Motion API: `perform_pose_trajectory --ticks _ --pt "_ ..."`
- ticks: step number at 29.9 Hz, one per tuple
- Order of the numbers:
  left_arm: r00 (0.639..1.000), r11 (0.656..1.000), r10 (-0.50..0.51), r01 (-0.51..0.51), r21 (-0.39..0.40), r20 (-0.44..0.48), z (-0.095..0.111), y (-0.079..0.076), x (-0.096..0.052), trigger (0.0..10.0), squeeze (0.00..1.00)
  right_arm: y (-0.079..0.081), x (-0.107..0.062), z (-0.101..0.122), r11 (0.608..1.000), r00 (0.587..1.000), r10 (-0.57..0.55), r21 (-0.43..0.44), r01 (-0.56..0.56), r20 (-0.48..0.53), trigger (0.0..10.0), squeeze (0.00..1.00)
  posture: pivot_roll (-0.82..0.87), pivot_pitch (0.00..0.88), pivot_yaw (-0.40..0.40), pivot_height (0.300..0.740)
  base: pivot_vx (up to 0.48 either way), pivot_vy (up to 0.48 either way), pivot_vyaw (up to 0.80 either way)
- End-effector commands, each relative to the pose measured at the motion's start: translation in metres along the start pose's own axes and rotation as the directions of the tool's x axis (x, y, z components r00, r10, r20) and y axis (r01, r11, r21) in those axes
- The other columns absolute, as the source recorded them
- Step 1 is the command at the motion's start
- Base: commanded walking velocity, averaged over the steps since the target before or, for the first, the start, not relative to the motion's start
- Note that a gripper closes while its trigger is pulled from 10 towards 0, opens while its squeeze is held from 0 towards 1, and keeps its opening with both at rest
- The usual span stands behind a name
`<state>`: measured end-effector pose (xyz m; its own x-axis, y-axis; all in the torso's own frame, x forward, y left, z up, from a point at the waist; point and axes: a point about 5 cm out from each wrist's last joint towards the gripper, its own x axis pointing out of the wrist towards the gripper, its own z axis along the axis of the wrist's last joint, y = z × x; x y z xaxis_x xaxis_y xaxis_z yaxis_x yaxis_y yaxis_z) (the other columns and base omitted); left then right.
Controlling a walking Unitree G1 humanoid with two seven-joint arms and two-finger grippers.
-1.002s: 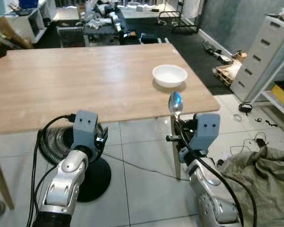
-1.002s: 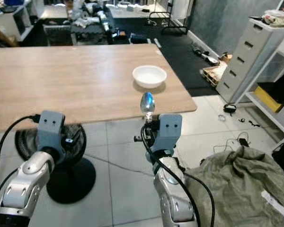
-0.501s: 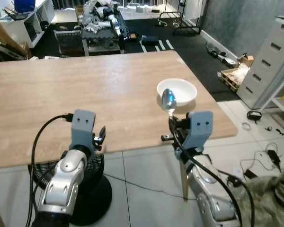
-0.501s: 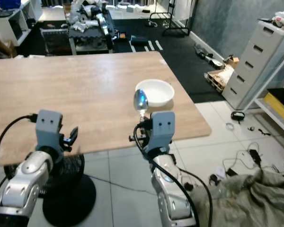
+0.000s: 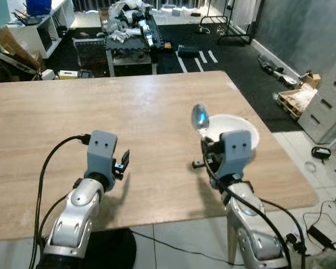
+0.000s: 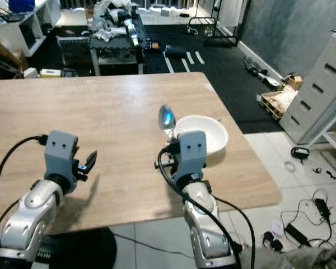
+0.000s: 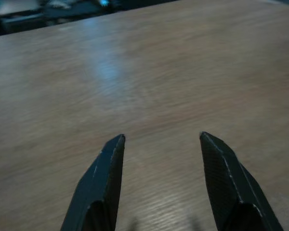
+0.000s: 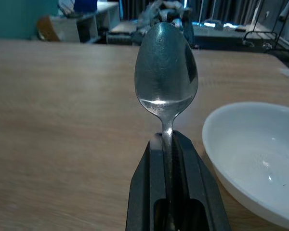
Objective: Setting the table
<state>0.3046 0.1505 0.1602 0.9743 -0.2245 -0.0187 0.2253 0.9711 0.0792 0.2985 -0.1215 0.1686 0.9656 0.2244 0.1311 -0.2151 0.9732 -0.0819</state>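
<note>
the right gripper is closed tight on the handle of a metal spoon, which stands upright with its bowl up, above the wooden table and just beside the white bowl (the bowl sits near the table's right edge). the left gripper hovers over bare table with its fingers apart and nothing between them.

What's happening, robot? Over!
Right pincer shut on spoon, upright. Left pincer open above table. Bowl beside spoon.
</note>
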Motion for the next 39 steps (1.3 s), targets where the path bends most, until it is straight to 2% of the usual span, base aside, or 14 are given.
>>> perform_pose_trajectory --ticks 1,8,12,15,16,19,24,31,39 --pt "1.0 1.0 -0.017 0.017 -0.002 0.001 -0.002 0.0 -0.003 10.0 0.0 0.0 -0.003 -0.005 1.0 1.0 0.006 -0.018 -0.007 -0.016 10.0 0.0 -0.02 0.0 0.095 0.74 0.0 0.0 0.0" --pt "0.998 0.998 -0.059 0.059 0.003 -0.004 -0.002 0.001 -0.008 10.0 0.0 0.001 -0.005 -0.019 0.993 0.995 0.032 -0.114 -0.042 -0.09 10.0 0.0 -0.02 0.0 0.092 0.74 0.0 0.0 0.0" --pt "0.987 0.987 -0.154 0.156 0.03 -0.044 -0.005 0.004 -0.021 10.0 0.0 -0.003 -0.005 -0.03 0.988 0.986 0.027 -0.145 -0.051 -0.164 10.0 0.0 0.0 0.0 0.083 0.74 0.0 0.0 0.0" --pt "0.984 0.984 -0.171 0.173 0.031 -0.053 -0.005 0.006 -0.024 10.0 0.0 -0.003 -0.005 -0.032 0.988 0.984 0.031 -0.147 -0.057 -0.176 10.0 0.0 0.0 0.0 0.082 0.74 0.0 0.0 0.0" --pt "0.978 0.979 -0.197 0.2 0.035 -0.07 -0.006 0.01 -0.031 10.0 0.0 -0.002 -0.006 -0.038 0.988 0.976 0.039 -0.14 -0.071 -0.216 10.0 0.0 0.01 0.0 0.08 0.74 0.0 0.0 0.0" --pt "0.977 0.979 -0.197 0.2 0.039 -0.079 -0.007 0.015 -0.035 10.0 0.0 -0.001 -0.008 -0.047 0.987 0.96 0.045 -0.133 -0.085 -0.276 10.0 0.0 0.01 0.001 0.079 0.74 0.0 0.0 0.0" --pt "0.977 0.979 -0.199 0.202 0.037 -0.082 -0.007 0.013 -0.039 10.0 0.0 -0.004 -0.009 -0.061 0.999 0.943 0.008 -0.042 -0.023 -0.333 10.0 0.0 0.03 0.013 0.077 0.74 0.0 0.0 0.0" --pt "0.975 0.977 -0.207 0.21 0.028 -0.084 -0.006 0.01 -0.041 10.0 0.0 -0.008 -0.008 -0.065 1.0 0.942 -0.023 -0.024 0.016 -0.336 10.0 0.0 0.03 0.025 0.08 0.74 0.0 0.0 0.0" --pt "0.971 0.975 -0.221 0.223 0.013 -0.088 -0.006 0.005 -0.042 10.0 0.0 -0.016 -0.001 -0.064 0.997 0.95 -0.047 -0.076 0.025 -0.31 10.0 0.0 0.03 0.032 0.084 0.74 0.0 0.0 0.0"
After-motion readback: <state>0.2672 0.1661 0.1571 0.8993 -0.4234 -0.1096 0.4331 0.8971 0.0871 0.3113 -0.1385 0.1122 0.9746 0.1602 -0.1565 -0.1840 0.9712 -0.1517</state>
